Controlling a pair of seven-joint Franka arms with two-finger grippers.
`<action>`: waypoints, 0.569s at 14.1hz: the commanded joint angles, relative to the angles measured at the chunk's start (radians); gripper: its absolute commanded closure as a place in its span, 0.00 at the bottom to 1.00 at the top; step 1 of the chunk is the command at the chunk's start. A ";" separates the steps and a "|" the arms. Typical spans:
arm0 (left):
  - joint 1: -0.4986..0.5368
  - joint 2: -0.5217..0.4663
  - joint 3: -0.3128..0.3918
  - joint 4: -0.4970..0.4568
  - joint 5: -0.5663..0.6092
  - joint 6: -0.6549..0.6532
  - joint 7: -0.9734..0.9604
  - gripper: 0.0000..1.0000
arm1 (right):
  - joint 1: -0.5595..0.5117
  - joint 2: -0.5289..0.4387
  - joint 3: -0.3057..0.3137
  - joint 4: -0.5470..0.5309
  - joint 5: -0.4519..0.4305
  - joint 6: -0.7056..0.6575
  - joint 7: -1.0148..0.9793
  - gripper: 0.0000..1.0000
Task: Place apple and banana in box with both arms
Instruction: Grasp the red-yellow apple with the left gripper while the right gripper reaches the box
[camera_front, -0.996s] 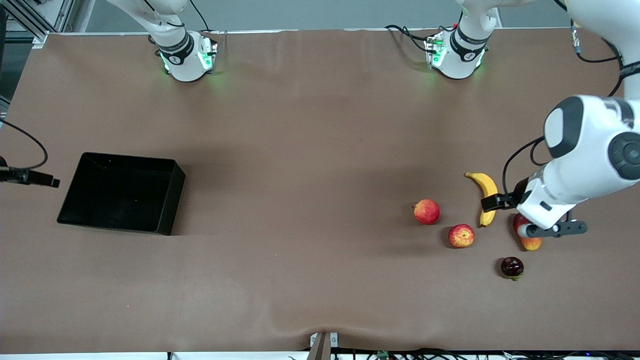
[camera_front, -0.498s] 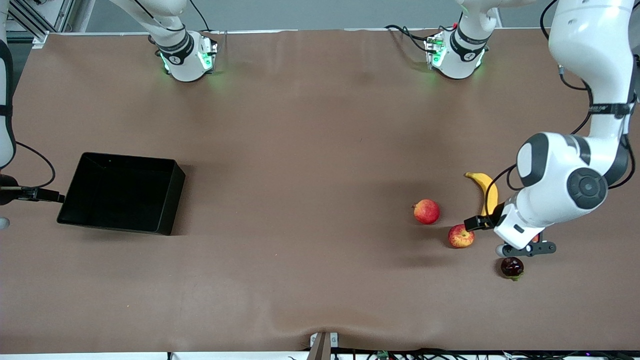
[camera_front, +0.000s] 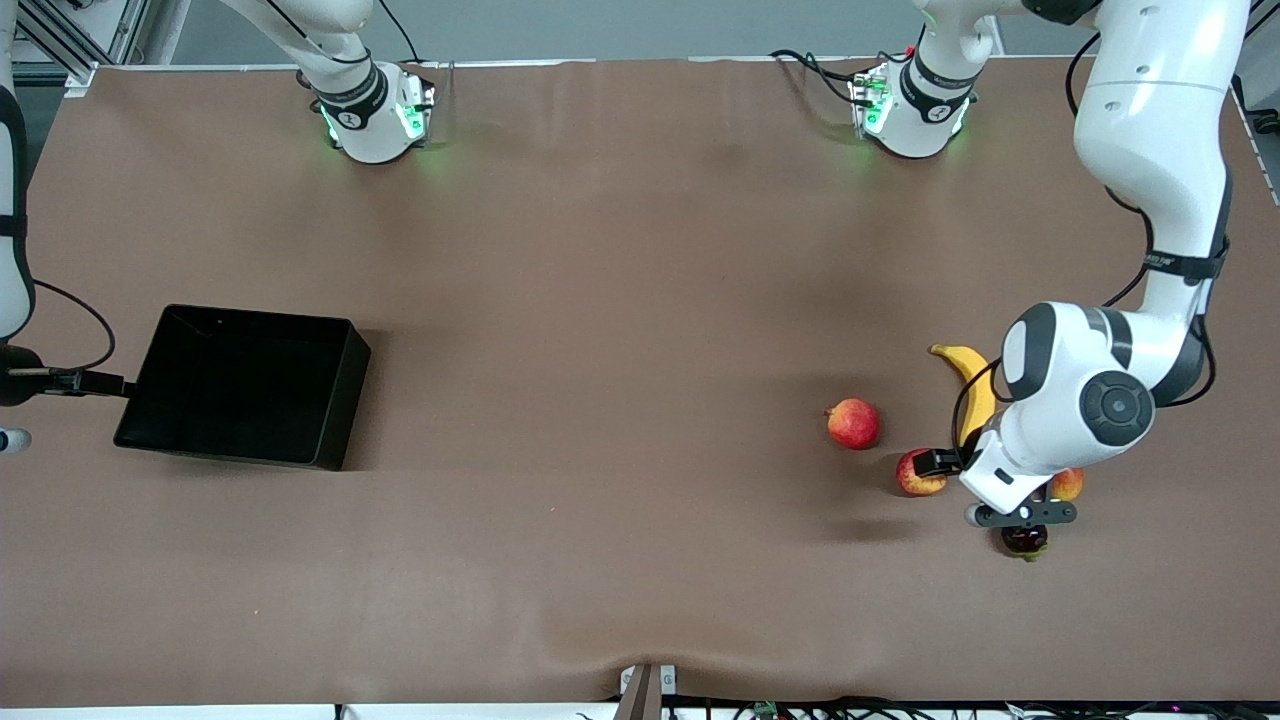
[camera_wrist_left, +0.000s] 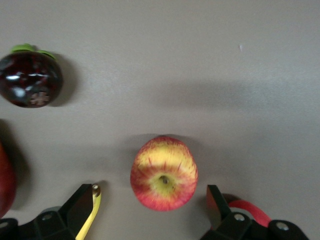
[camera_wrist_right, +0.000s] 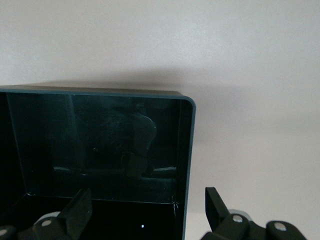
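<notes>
Now the left gripper (camera_wrist_left: 150, 212) hangs over the apple (camera_wrist_left: 164, 172) with its fingers spread apart, one on each side of the fruit and neither touching it. That apple (camera_front: 918, 474) lies toward the left arm's end of the table, only a little closer to the front camera than the table's middle. The banana (camera_front: 970, 385) lies just beside it, a little farther from that camera, partly covered by the left arm (camera_front: 1085, 400). A plainer red fruit (camera_front: 853, 423) sits near the apple, toward the table's middle, and a dark purple fruit (camera_wrist_left: 29, 79) with a green cap rests close by. The box (camera_front: 240, 385) stands at the right arm's end of the table. The right gripper (camera_wrist_right: 145, 220) hovers over the box's wall (camera_wrist_right: 186, 165), its fingers apart.
</notes>
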 joint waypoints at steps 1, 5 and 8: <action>-0.010 0.042 0.002 0.023 0.018 0.038 -0.014 0.00 | -0.063 0.017 0.019 -0.002 0.009 0.017 -0.036 0.00; -0.010 0.086 -0.001 0.023 -0.002 0.058 -0.014 0.00 | -0.083 0.083 0.019 -0.034 0.012 0.145 -0.038 0.00; -0.008 0.097 0.001 0.023 -0.011 0.060 -0.013 0.02 | -0.072 0.115 0.019 -0.062 0.015 0.193 -0.035 0.00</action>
